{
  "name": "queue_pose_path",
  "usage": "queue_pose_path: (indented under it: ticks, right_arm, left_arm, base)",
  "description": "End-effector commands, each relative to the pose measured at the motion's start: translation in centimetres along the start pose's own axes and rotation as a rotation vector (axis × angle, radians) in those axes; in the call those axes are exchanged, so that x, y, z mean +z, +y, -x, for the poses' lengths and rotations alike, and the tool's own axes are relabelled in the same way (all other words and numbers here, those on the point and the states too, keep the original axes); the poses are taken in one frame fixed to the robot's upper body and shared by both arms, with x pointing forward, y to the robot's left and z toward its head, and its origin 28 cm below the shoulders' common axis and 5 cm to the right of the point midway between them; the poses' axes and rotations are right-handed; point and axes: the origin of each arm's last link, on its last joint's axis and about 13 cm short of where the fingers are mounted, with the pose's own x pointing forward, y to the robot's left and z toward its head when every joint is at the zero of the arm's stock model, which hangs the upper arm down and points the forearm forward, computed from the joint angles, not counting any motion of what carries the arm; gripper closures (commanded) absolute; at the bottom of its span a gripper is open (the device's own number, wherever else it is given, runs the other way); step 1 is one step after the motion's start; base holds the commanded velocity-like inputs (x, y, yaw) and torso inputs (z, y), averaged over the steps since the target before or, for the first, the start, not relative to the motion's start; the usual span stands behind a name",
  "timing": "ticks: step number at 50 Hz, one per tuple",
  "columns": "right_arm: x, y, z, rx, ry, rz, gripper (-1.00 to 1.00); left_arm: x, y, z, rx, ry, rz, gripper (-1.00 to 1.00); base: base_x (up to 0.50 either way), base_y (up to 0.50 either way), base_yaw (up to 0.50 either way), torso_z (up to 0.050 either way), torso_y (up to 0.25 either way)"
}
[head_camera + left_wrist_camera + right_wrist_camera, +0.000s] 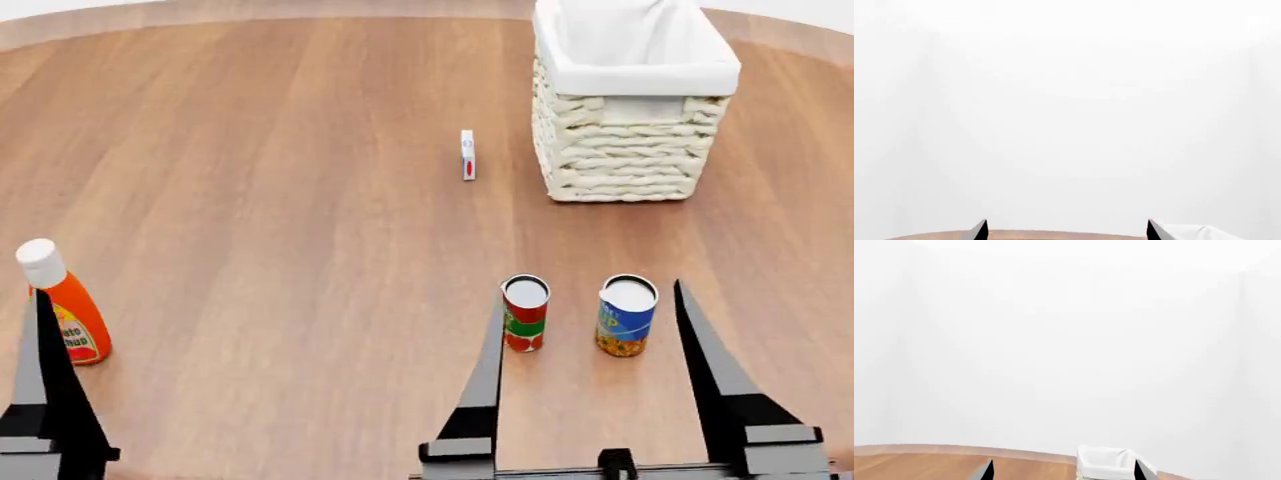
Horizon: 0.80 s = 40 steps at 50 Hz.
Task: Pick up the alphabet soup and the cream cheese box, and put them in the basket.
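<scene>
At near table edge (pixel 267 200) I kept right gripper (pixel 587 300) low, level, jaws spread wide, alphabet soup (pixel 626 316) beyond fingertips, untouched. Left gripper (pixel 40 330) pointed forward at near left; spread I couldn't tell. Cream cheese box (pixel 467 155) stood mid-table beside basket (pixel 627 140) at far right edge.

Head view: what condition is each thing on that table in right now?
alphabet soup: upright, untouched
cream cheese box: standing on edge, beside basket, apart
basket: upright; contents hidden
red-and-green can: upright
ketchup bottle: upright, capped
right end effector: open, holding nothing
left end effector: only one finger shows
</scene>
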Motion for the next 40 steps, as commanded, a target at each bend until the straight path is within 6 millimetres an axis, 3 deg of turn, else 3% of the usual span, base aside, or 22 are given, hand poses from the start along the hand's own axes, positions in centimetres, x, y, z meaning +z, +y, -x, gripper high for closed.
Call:
queue_pose_path:
  ticks: [1,40]
  right_arm:
    - [3.3,0.0,0.3,0.02,-0.118,0.029,-1.0]
    - [2.3,-0.1,0.7,0.021,-0.077,0.016,-1.0]
  left_arm:
    - [3.4,0.3,-0.2,0.006,-0.134,0.018,-1.0]
    - [1.4,0.1,0.3,-0.008,-0.087,-0.026,-1.0]
  base:
    - [0.0,0.0,0.0,0.0,0.0]
    - [0.01,0.0,0.0,0.0,0.0]
